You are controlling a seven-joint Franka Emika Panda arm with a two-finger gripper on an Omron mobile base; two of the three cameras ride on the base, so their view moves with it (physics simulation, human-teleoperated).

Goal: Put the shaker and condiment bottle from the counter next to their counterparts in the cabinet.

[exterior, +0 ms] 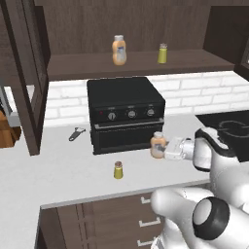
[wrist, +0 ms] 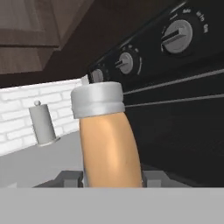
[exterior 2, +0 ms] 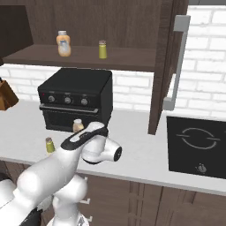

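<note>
The gripper (exterior: pixel 165 149) is clamped on the condiment bottle (exterior: pixel 157 145), which sits just in front of the toaster oven (exterior: pixel 125 113). In my judgement, lift straight up first, clearing the oven's top, before swinging toward the cabinet (exterior: pixel 136 63) shelf above the oven, beside the twin bottle (exterior: pixel 119 50).

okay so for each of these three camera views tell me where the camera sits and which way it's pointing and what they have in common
Left base view: behind the arm's left, facing the counter and cabinet; arm at lower right, gripper shut on the condiment bottle.
Right base view: behind the arm's right, facing the same wall; arm rises lower left.
Hand view: on the hand, looking along the jaws at the toaster oven; the bottle stands between them.
Shared: both base views show the toaster oven, shelf counterparts and counter shaker.
</note>
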